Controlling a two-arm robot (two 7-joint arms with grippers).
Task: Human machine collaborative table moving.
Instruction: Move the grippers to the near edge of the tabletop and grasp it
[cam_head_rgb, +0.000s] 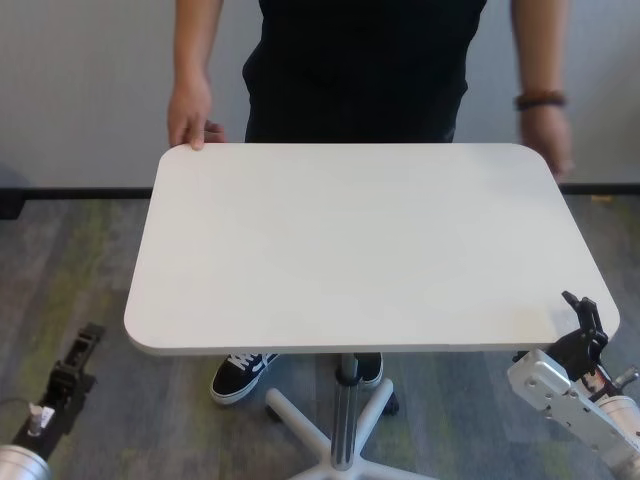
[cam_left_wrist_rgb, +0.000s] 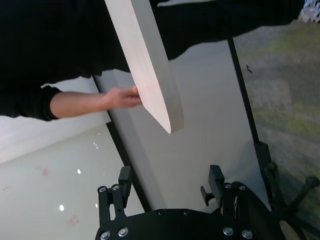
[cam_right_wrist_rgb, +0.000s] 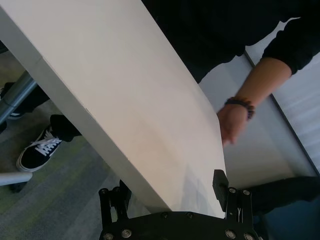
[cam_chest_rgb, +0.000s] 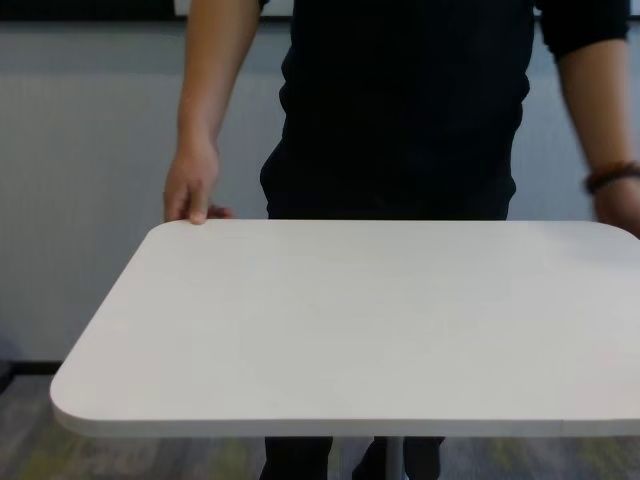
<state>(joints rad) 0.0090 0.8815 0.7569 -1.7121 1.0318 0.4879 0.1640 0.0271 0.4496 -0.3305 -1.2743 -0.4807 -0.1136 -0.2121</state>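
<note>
We see the table (cam_head_rgb: 360, 245) between us and the human (cam_head_rgb: 355, 70), whose hand (cam_head_rgb: 190, 112) grips its far corner to share the load. Our right gripper (cam_head_rgb: 588, 325) waits released at the near corner of the table, ready to clamp the edge; our left gripper (cam_head_rgb: 72, 372), released too, hangs below the other near corner.

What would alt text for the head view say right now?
A person in black stands at the far edge of a white table, one hand on its far corner. Both open end effectors, left and right, sit at the near corners.
</note>
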